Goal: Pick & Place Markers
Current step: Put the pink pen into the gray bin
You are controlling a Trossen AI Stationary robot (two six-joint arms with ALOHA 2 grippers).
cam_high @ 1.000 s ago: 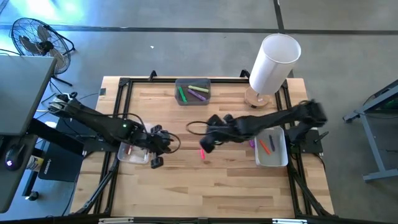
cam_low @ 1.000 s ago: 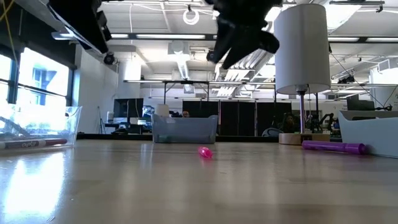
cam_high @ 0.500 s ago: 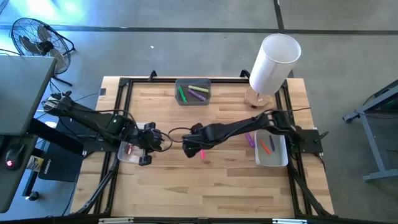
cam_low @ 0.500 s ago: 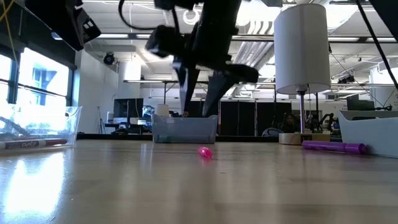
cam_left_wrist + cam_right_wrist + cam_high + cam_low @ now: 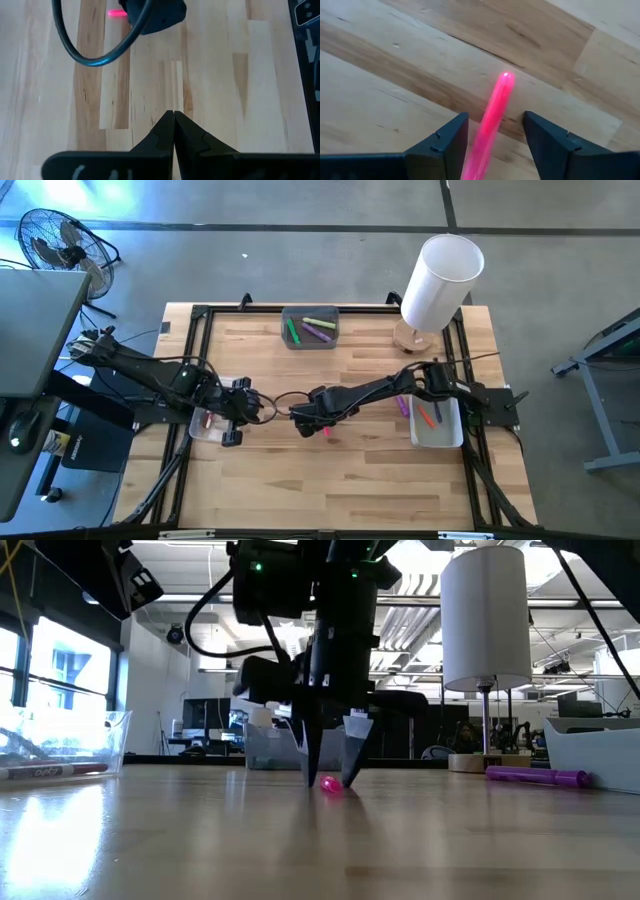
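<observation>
Surface: a slatted wooden table [image 5: 360, 470] inside a black frame is being looked down on, with an open workshop hall being seen behind it in the low view.

Right gripper: the right gripper [image 5: 318, 423] is being held low over the middle of the table, fingers spread, with the pink marker [image 5: 325, 428] sitting in the gap between them; nothing is being squeezed yet, going by the right wrist view, where bare wood is showing on both sides of the marker.

Left gripper: the left gripper [image 5: 232, 439] is being parked just beside the clear left tray [image 5: 200, 429], fingers pressed together on nothing.

Pink marker: it's lying flat on the wood, roughly mid-table. In the low view only its round end is being shown, so its long axis is being pointed front-to-back across the table, running along the gap between the right fingers.

Done so far: markers are already sitting in three containers, green, yellow-green and purple ones in the grey bin [image 5: 310, 328] at the far edge, a red one in the left tray, and orange and dark blue ones in the right tray [image 5: 445, 435].

Left to do: probably the pink marker, plus a purple marker [image 5: 402, 405] lying loose just beside the right tray.

Lamp: a white lamp [image 5: 440, 280] is standing at the far right corner, out of the way.
</observation>
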